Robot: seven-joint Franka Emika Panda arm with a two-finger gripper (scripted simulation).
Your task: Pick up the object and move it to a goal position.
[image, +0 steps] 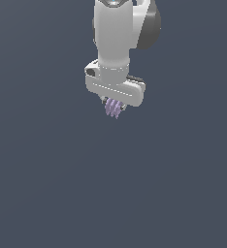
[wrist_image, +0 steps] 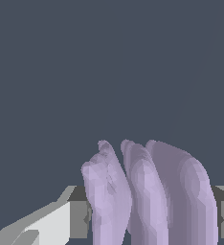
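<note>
the white franka gripper (image: 114, 107) hangs in the upper middle of the exterior view, its body pointing downward, with nothing but uniform dark grey-blue around and beneath it. a small lilac ridged object (image: 113, 108) projects from its underside, several parallel fins showing just below the white body.

in the wrist view the same object (wrist_image: 147, 191) fills the lower part of the picture: three rounded pale purple lobes standing side by side, with grey finger pads (wrist_image: 79, 217) pressed against the outermost lobes on either side. the fingers are closed at a wide setting around the object, and contact on both sides appears firm (the pads' own tips are cut off by the picture edge).

no supporting surface, shadow or contact below the object can be made out, so its height cannot be confirmed; it appears to be carried clear.

judgement: the pick-up step looks done and the carry to the goal is the step in hand. no goal marker shows in either view, so how far the carry has to go cannot be assessed.

the next move calls for a steady translation toward the goal with the clamp unchanged, since the rounded lobes may offer little flat area to the pads and a jolt could let the object twist or slip.
</note>
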